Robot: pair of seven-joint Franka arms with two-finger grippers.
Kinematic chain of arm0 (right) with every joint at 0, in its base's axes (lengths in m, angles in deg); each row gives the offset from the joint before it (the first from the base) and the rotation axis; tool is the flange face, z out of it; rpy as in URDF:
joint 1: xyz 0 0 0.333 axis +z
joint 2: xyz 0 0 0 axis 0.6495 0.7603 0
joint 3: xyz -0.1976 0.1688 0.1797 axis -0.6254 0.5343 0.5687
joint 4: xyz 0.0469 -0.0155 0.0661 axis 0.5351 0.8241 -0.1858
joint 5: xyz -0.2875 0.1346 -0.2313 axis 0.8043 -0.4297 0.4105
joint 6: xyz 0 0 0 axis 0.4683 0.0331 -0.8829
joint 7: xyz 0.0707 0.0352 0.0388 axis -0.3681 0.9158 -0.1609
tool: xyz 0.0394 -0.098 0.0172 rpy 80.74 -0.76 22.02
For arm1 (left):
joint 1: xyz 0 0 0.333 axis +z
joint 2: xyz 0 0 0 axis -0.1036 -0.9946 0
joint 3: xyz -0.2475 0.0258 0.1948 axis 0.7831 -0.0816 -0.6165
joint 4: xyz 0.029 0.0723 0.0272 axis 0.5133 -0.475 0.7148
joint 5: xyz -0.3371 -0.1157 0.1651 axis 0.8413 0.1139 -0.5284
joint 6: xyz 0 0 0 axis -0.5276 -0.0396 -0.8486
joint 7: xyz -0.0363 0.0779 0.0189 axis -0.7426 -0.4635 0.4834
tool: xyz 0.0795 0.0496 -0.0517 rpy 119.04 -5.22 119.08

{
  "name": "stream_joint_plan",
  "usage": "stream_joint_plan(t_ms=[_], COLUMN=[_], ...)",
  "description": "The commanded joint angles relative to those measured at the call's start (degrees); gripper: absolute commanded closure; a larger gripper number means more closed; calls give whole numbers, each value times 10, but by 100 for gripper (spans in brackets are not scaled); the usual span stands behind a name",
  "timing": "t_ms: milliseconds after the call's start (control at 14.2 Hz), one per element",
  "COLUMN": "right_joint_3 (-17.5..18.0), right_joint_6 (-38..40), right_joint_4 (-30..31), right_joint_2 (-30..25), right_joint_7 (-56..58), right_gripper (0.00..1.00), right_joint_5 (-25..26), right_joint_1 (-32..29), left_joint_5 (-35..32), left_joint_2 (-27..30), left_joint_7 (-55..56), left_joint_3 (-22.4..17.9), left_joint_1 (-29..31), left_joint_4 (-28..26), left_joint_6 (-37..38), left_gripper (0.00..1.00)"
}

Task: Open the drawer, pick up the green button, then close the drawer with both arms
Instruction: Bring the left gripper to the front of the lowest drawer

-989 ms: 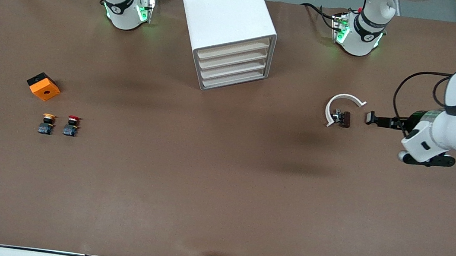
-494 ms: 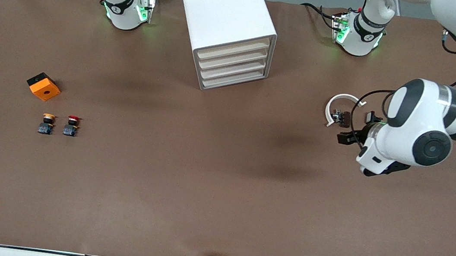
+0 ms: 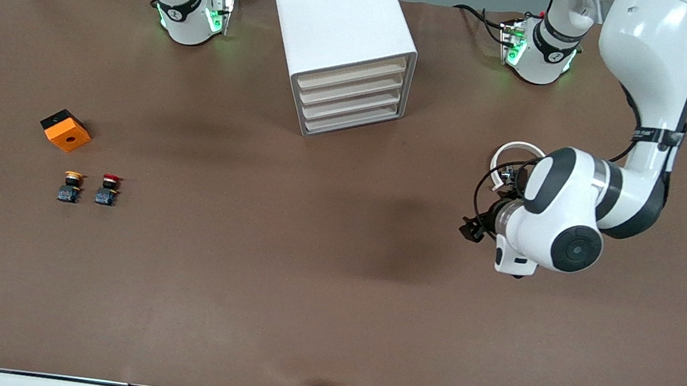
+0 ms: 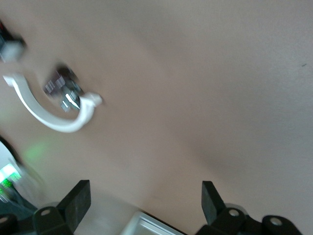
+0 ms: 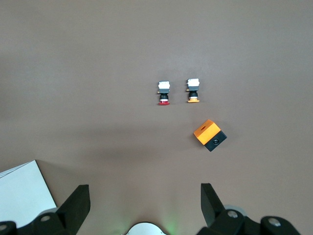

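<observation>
The white drawer cabinet [image 3: 344,29] stands between the two arm bases, with all of its drawer fronts [image 3: 352,99] shut. No green-capped button shows in any view. The left arm reaches down from its base, and its left gripper [image 3: 468,229] hangs over bare table beside a white curved piece [image 3: 517,150]. In the left wrist view the left gripper [image 4: 145,200] is open with nothing between its fingers [image 4: 77,198], and the curved piece [image 4: 49,115] lies on the table. The right gripper [image 5: 145,200] is open and empty high over the table.
An orange and black block [image 3: 66,131] [image 5: 209,135] lies toward the right arm's end. A yellow-capped button [image 3: 70,185] [image 5: 193,91] and a red-capped button [image 3: 108,188] [image 5: 164,93] lie nearer the front camera than the block. A small dark part [image 4: 63,90] lies inside the curved piece.
The left arm has swung in from its end of the table, carrying its open gripper past the curved piece toward the middle. The right arm has not moved.
</observation>
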Motion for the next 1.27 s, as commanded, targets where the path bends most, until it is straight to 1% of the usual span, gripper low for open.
stream_joint_plan(t_ms=[0, 141, 353, 494, 636, 918, 1059, 1201], right_joint_3=[6, 6, 5, 4, 4, 6, 8, 9], right_joint_6=[-6, -6, -1, 5, 6, 5, 1, -1], right_joint_4=[12, 11, 12, 13, 12, 12, 11, 11], right_joint_2=[-13, -13, -13, -13, -14, -14, -14, -14], right_joint_7=[6, 6, 6, 6, 6, 6, 6, 6], right_gripper=[0, 0, 0, 0, 0, 0, 0, 0], right_joint_5=[8, 8, 8, 8, 9, 10, 18, 22], right_joint_1=[-7, -7, -9, -9, -9, -8, -5, -4], left_joint_5=[61, 121, 186, 232, 257, 315, 325, 325], left_joint_2=[-40, -60, -82, -109, -123, -150, -155, -155], left_joint_7=[105, 170, 230, 275, 337, 451, 482, 491], left_joint_3=[8, 9, 19, 19, 20, 38, 47, 67], left_joint_1=[-5, -6, -6, -5, -6, -2, -7, -7], left_joint_4=[35, 36, 37, 37, 37, 32, 21, -5], left_joint_6=[11, 11, 17, 22, 37, 105, 128, 128], left_gripper=[0, 0, 0, 0, 0, 0, 0, 0])
